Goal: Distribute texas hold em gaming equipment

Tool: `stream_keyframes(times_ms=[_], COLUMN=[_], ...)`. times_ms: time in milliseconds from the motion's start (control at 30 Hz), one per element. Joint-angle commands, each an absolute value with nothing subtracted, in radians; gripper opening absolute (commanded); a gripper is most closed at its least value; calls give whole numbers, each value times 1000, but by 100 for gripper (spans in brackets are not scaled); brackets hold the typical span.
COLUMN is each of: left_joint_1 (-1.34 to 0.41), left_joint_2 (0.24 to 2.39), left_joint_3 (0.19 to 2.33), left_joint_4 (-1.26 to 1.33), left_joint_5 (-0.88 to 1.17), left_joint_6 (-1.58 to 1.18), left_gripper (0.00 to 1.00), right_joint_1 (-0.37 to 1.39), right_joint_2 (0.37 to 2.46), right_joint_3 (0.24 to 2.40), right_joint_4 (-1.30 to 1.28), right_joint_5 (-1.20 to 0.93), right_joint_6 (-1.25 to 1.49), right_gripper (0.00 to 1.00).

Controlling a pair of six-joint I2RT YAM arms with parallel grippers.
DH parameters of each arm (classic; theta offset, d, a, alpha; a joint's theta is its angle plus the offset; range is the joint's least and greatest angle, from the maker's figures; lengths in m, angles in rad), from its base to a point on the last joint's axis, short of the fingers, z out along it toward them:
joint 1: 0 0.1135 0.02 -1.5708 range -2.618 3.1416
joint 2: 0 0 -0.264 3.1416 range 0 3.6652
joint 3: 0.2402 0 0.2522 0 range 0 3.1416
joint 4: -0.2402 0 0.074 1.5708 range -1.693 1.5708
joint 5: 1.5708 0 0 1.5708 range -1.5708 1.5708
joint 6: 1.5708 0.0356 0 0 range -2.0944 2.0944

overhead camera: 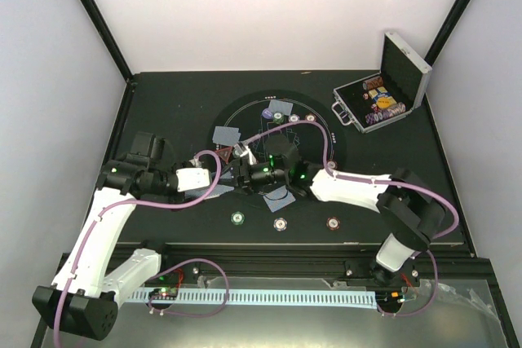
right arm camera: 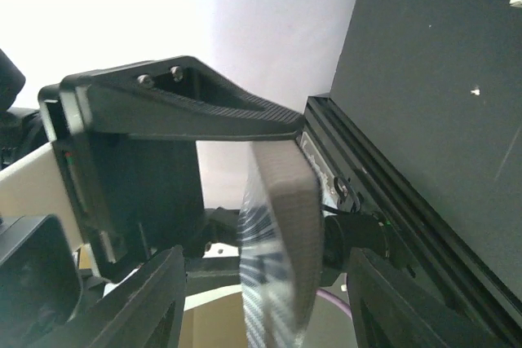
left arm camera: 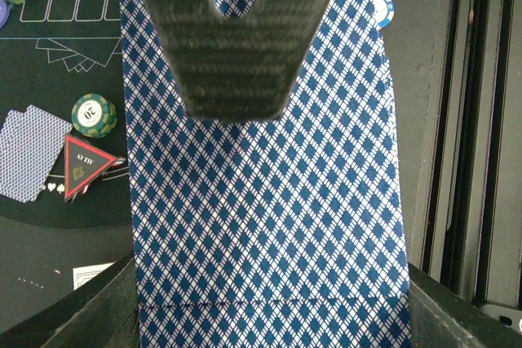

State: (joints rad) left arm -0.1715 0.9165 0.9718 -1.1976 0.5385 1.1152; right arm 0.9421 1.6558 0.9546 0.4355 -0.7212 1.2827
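Held card (left arm camera: 261,226) deck: blue-white diamond back, raised, face hidden.
Face-down cards (left arm camera: 28,152): pair, overlapping, flat.
Red triangle marker (left arm camera: 84,167): flat, touching the pair.
Green chip (left arm camera: 94,114): flat, just beside marker.
Front chips (overhead camera: 280,223): three, flat, row, apart.

You are looking at a robot test booth, like a lab. Plain white walls (overhead camera: 269,14) stand far, left and right, held by black bars (overhead camera: 95,18). Two white robot arms, left (overhead camera: 102,230) and right (overhead camera: 351,187), are bolted at the near edge of the black table (overhead camera: 179,103), with purple cables (overhead camera: 196,261) looping around.
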Motion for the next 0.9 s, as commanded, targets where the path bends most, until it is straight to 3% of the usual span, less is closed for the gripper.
stream_keyframes(times_ms=[0,167,367,667,867], left_joint_1=[-169,-169,-169,-171,-170], left_joint_2=[908,902,906,911,915], left_joint_3=[967,959,963,961,960], left_joint_4=[-1173,-1169,-1169,-1166,-1164], left_joint_5=[561,555,557,555,554], left_joint_6=[1128,1132,1129,1128,1129], left_gripper=[2,2,2,2,1], right_joint_1=[935,924,923,920,902], right_joint_2=[1602,1553,1520,1496,1485], right_joint_3=[937,934,951,993,1006], right_joint_4=[403,304,173,72,25], right_joint_5=[-730,-719,-689,-676,-676], right_joint_6=[1263,1217,1147,1100,1070], right_gripper=[56,46,23,2,1])
